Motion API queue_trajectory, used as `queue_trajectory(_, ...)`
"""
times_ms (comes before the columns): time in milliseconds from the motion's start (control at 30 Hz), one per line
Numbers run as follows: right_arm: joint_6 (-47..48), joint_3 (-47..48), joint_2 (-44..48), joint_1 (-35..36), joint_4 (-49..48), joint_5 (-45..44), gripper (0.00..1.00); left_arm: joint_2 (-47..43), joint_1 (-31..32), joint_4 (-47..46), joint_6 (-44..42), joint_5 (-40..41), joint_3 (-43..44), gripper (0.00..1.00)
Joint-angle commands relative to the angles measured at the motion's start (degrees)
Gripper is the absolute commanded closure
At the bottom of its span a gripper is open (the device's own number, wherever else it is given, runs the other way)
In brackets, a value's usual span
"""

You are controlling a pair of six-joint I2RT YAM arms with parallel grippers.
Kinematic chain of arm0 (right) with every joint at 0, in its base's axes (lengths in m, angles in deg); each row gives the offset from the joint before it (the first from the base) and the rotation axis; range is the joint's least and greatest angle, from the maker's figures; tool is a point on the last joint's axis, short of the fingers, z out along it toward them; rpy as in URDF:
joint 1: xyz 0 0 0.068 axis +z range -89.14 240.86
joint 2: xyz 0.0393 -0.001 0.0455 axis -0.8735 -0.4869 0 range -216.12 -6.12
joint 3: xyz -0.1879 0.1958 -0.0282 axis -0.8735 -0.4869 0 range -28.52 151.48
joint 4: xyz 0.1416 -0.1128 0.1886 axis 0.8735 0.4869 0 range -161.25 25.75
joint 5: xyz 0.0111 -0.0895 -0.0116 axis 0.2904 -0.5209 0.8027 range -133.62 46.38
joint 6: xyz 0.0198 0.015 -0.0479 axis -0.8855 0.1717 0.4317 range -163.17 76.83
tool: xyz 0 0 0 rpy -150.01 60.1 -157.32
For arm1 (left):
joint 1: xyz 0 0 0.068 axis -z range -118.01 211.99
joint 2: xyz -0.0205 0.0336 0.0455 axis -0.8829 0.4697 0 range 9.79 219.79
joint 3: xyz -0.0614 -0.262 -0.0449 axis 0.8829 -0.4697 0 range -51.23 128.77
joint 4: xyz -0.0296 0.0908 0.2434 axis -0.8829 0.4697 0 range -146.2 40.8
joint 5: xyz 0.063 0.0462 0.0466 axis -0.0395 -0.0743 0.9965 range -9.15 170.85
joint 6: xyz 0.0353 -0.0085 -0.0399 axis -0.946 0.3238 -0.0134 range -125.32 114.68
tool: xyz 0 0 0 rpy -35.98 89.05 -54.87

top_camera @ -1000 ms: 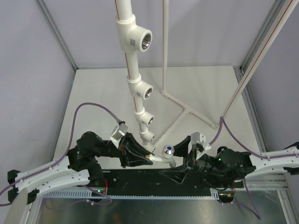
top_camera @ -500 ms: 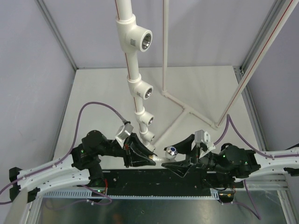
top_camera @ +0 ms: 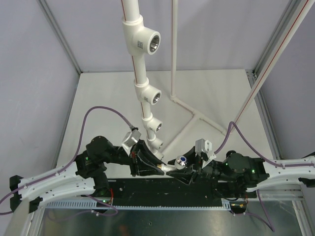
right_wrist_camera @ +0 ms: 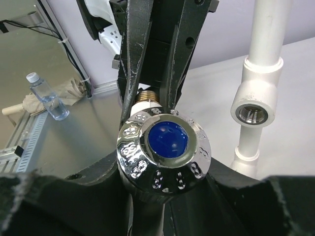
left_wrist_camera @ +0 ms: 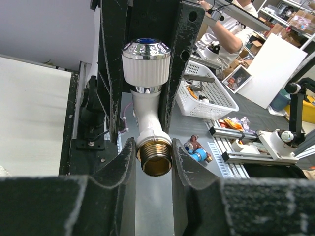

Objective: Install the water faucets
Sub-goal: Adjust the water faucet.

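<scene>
The pipe frame [top_camera: 140,73] rises just beyond my grippers. Low between them is the faucet [top_camera: 180,160]. My left gripper [top_camera: 158,166] is closed on its brass thread [left_wrist_camera: 154,157], and my right gripper [top_camera: 186,171] is closed on the body under the knob cap [right_wrist_camera: 164,140]. I reckon the left must release before threading. Only the left wrist view shows no tee socket [right_wrist_camera: 256,110] bore.
</scene>
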Motion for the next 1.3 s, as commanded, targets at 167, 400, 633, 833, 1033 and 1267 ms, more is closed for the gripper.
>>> queue_trajectory(167,-0.7,3.1,-2.8,-1.5,-3.7,5.0,0.66,1.3,0.3,-4.3,0.2,-1.1,3.0,1.00)
queue_trajectory(400,-1.1,3.9,-5.2,-1.9,-3.3,7.3,0.65,2.7,0.3,-4.8,0.0,-1.7,3.6,1.00)
queue_trajectory(633,-2.2,4.0,-6.0,-2.0,-2.3,8.3,0.96,2.6,0.3,-4.9,-0.6,-0.6,3.5,1.00)
queue_trajectory(833,-1.4,4.0,-2.7,-0.9,3.6,3.0,1.00,0.5,-2.0,-3.7,0.5,3.1,0.8,0.55)
queue_trajectory(1033,1.0,3.6,6.7,-0.5,14.5,-4.3,1.00,-11.1,-6.7,5.7,0.1,11.2,-4.0,0.02)
queue_trajectory(1267,5.6,3.3,11.1,-0.4,21.2,-9.8,1.00,-20.3,-8.5,17.7,-0.6,21.6,-4.5,0.00)
